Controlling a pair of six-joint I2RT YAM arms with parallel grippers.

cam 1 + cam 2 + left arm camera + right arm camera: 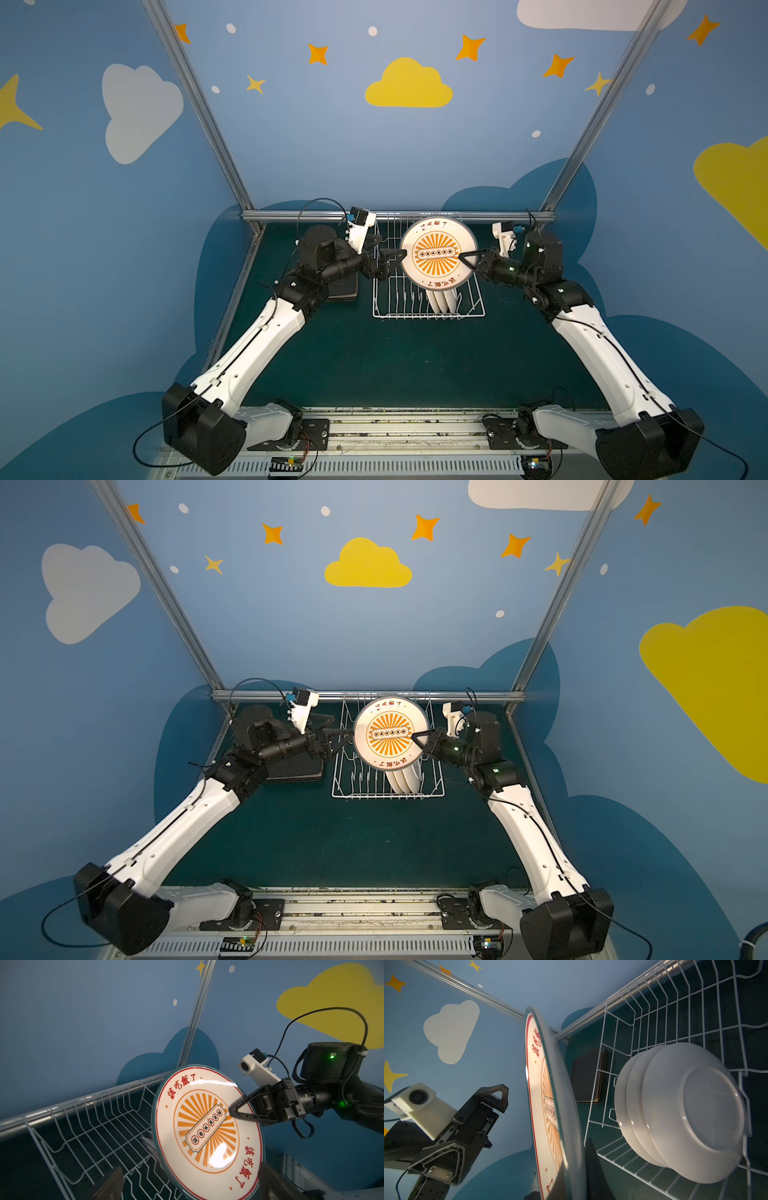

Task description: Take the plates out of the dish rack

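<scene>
One sunburst plate clamped at its right rim by right gripper, held above dish rack — left gripper spread wide, just beside left rim.

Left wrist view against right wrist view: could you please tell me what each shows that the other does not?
Left wrist only: the full sunburst face of the round white orange-printed plate. Right wrist only: three plain white round plates standing in the white wire dish rack, and dark square plates stacked beyond it. Both: that plate, gripped at its rim by the right pincer, and the rack.
</scene>
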